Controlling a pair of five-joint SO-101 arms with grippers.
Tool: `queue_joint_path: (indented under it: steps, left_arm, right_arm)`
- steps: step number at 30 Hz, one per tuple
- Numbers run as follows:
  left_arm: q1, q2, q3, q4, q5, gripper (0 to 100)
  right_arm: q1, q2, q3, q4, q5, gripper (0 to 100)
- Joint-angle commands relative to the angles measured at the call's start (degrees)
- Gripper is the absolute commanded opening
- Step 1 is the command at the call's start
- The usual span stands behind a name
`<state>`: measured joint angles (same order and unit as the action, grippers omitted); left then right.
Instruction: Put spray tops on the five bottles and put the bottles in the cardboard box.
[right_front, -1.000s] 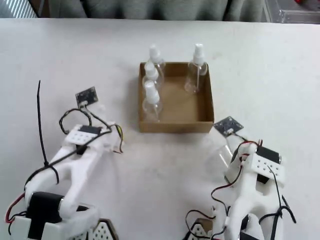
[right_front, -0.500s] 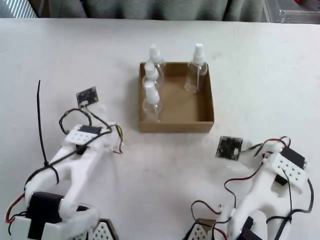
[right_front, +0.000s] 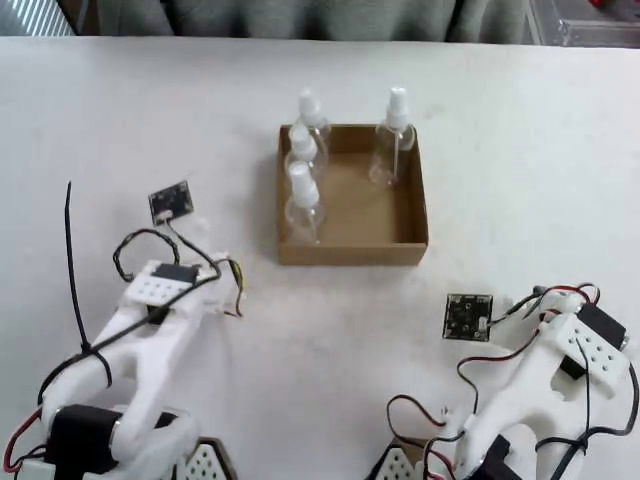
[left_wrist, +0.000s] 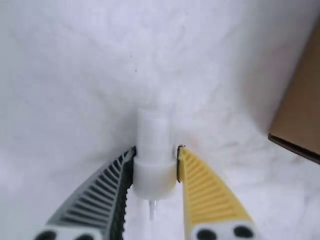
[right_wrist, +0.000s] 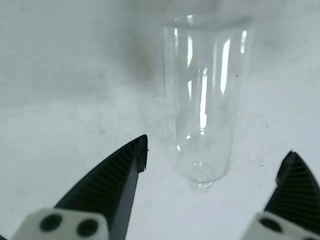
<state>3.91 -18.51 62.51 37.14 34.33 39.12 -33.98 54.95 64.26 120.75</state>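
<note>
Table: left claw clamps spray top, apparently apart from cardboard box edge.

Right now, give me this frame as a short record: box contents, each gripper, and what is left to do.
box: brown cardboard box, open top
in box: four clear plastic bottles, upright, each with a spray top on
left gripper: shut on a white spray top
right gripper: open, fingers either side of a clear uncapped bottle, not touching it
remaining: fifth bottle uncapped and outside the box
</note>
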Motion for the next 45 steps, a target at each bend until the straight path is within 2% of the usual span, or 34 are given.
queue_joint_path:
  steps: [1, 3, 6, 10, 15, 19, 25, 30, 37, 45]
  left_arm:
    - [-0.2, -2.4, -0.4, -1.5, -0.6, 2]
    - [-0.2, -2.4, -0.4, -1.5, -0.6, 2]
    - [-0.2, -2.5, -0.4, -1.5, -0.6, 2]
    - [-0.2, -2.5, -0.4, -1.5, -0.6, 2]
    - [-0.2, -2.5, -0.4, -1.5, -0.6, 2]
    - [-0.2, -2.5, -0.4, -1.5, -0.6, 2]
    - [-0.2, -2.5, -0.3, -1.5, -0.6, 2]
    - [-0.2, -2.5, -0.3, -1.5, -0.7, 2]
    - [-0.2, -2.7, -0.3, -1.5, -2.8, 2]
    - [-0.2, -2.7, -0.3, -1.8, -2.9, 2]
  right_arm:
    - [0.8, -2.6, -5.4, -0.7, -12.5, 36.1]
    - [0.9, -4.3, -7.6, -0.5, -23.3, 31.2]
    - [2.9, -6.9, -9.3, 0.4, -38.2, 17.6]
    - [6.4, -9.7, -9.6, 4.6, -47.9, 0.9]
    - [15.6, -10.1, -9.4, 8.0, -58.2, 2.2]
    - [20.8, -10.1, -5.5, 2.9, -66.5, 1.6]
    - [18.4, -10.0, 4.8, -12.6, -78.5, 1.6]
    - [17.0, -9.9, 9.3, -21.4, -86.0, 1.6]
    - [14.7, 2.8, 5.9, -27.3, -92.4, 1.6]
    - [12.7, 20.2, -6.7, -23.2, -94.9, 1.6]
